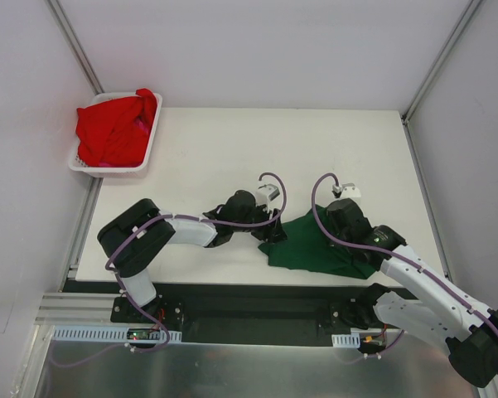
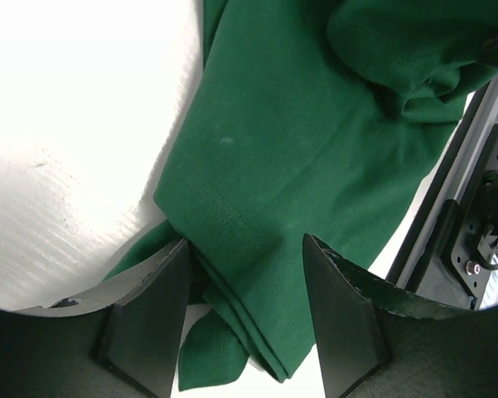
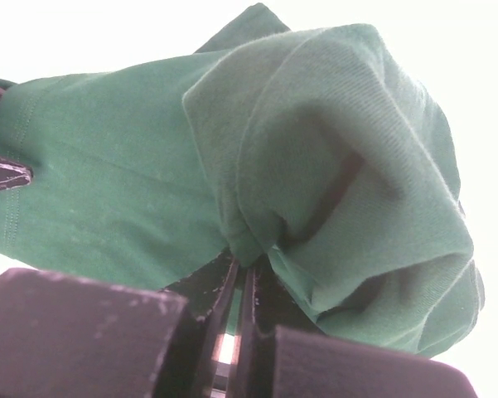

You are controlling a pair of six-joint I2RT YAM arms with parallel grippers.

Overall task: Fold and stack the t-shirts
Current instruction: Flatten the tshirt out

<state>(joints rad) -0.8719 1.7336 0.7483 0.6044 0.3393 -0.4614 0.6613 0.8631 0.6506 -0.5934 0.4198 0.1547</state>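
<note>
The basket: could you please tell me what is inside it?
Red cloth fills the basket, heaped above its rim and draped over the far corner. How many shirts that is, and anything lying beneath them, is covered.

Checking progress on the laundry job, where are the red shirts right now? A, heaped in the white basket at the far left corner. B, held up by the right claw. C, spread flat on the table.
A, the red t-shirts sit bunched in the white basket, and only the green t-shirt lies on the table.
</note>
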